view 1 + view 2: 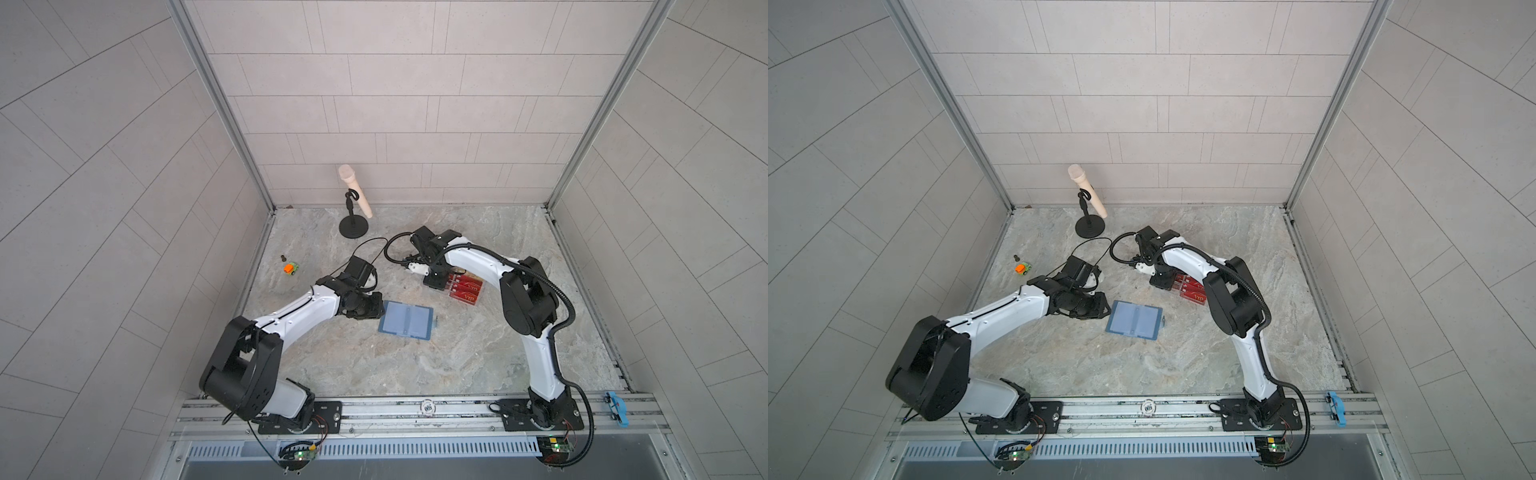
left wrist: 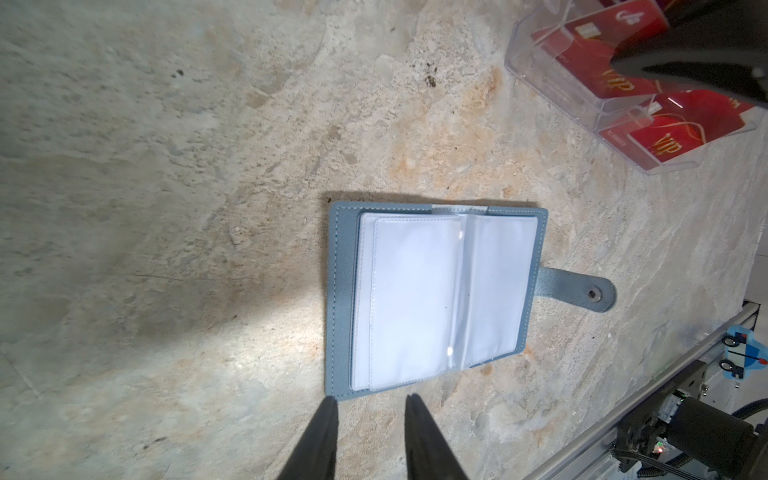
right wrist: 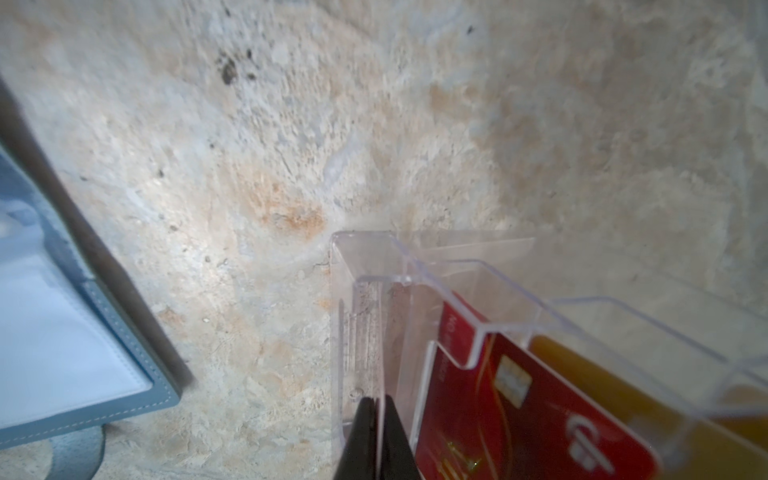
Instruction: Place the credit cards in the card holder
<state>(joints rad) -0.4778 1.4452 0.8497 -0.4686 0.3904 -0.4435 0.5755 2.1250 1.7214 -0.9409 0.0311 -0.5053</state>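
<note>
Nearest: the card holder lies open and flat mid-surface, clear sleeves up & empty, spine running approx near-to-far, snap strap sticking out of its right edge. The left claw sits just beside the holder's left edge, jaws part open, nothing btwn them. Beyond the holder & to its right, just a small gap away, is a clear stand w/ the red cards leaning in its tiers. Each card stands on a long edge, so its long axis runs across the stand. The right claw is down at the stand's end nearest the holder, jaws closed. Its tips are at the clear side wall w/ a red card just beside them, not btwn them as far as the wrist view shows; can't tell if anything is pinched. Judgement: the right arm is much nearer the cards, so the pick is its job. The card lies off to one side of the tips, so the claw prob needs to open & shift over the card's top edge. Readable: gold "VIP" on the red cards, plus a chip & white logo on one; small print too blurred. A yellow card sits in the tier behind. Farther off, left of the holder: a toy car, then a microphone by the back wall.
</note>
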